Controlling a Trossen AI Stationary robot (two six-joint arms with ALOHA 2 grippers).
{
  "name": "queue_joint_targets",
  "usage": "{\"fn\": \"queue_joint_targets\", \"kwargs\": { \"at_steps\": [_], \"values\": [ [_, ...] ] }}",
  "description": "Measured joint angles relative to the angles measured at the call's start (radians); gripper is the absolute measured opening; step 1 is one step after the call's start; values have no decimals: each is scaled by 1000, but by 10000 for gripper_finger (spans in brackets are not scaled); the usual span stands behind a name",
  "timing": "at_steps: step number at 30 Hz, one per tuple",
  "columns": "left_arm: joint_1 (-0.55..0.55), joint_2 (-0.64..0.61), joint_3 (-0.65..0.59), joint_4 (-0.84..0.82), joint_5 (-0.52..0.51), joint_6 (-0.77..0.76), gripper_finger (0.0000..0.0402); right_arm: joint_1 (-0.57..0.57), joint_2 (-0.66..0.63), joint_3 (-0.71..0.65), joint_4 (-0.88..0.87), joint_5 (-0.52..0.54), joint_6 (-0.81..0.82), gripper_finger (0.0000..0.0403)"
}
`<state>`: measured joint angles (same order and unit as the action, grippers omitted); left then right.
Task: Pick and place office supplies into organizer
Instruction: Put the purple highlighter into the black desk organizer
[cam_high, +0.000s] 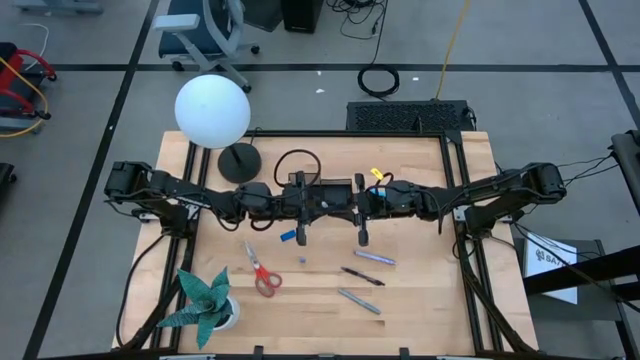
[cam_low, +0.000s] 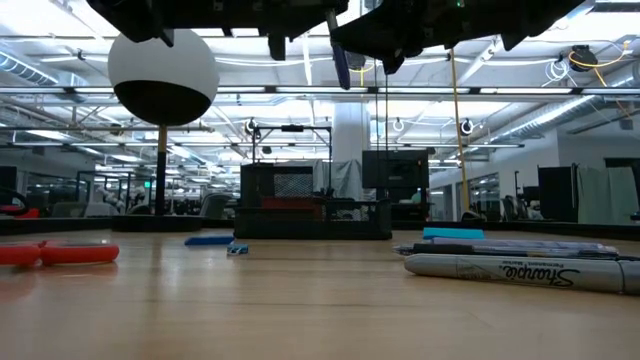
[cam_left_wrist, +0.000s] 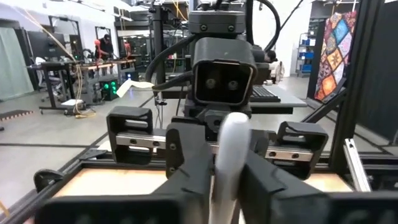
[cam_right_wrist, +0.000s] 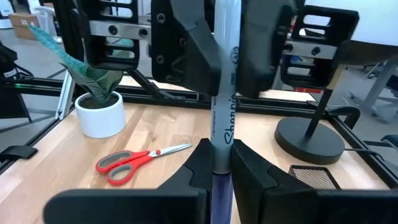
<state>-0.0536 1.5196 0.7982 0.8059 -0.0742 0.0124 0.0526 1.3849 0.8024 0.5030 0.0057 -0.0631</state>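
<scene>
My two grippers meet above the middle of the table, level and facing each other, over the black organizer (cam_low: 310, 205). Both are shut on one grey Sharpie marker (cam_right_wrist: 224, 118) with a purple cap, which stands about upright between them. My left gripper (cam_left_wrist: 227, 158) also shows in the right wrist view (cam_right_wrist: 225, 65). My right gripper (cam_right_wrist: 222, 160) is opposite it. On the table lie red-handled scissors (cam_high: 262, 272), a blue pad (cam_high: 288, 237), a tiny block (cam_high: 302, 260) and three pens (cam_high: 362, 276). My left gripper pinches the marker's grey barrel (cam_right_wrist: 224, 81) between its two fingers, near the end away from the cap. The fingers come level from the table's left and lie across the marker. The pale rounded end (cam_left_wrist: 233, 134) sticks up above them. The marker is clear of the table. My right gripper pinches the marker where the grey barrel meets the purple cap (cam_right_wrist: 221, 169), between its two fingers. The fingers come level from the table's right and lie across the marker. The cap end points down below them. The marker runs up to my left gripper.
A lamp with a white globe (cam_high: 212, 110) and a round black base (cam_high: 238, 163) stands at the far left. A green paper plant in a white pot (cam_high: 205, 300) stands at the near left. A black cable loop (cam_high: 297, 165) lies behind the grippers.
</scene>
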Motion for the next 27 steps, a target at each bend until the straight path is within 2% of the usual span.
{"fn": "queue_joint_targets", "kwargs": {
  "at_steps": [1, 20, 27],
  "values": [
    [0, 0, 0, 0, 1, 10, 41, 0, 0, 0, 0, 1, 1, 26],
    [-1, 0, -1, -35, -19, 2, 41, 2, -6, 0, -6, 42, -9, 84],
    [-1, -25, -1, -48, -19, -86, 41, 2, -76, 0, -150, 49, -91, 81]
  ]
}}
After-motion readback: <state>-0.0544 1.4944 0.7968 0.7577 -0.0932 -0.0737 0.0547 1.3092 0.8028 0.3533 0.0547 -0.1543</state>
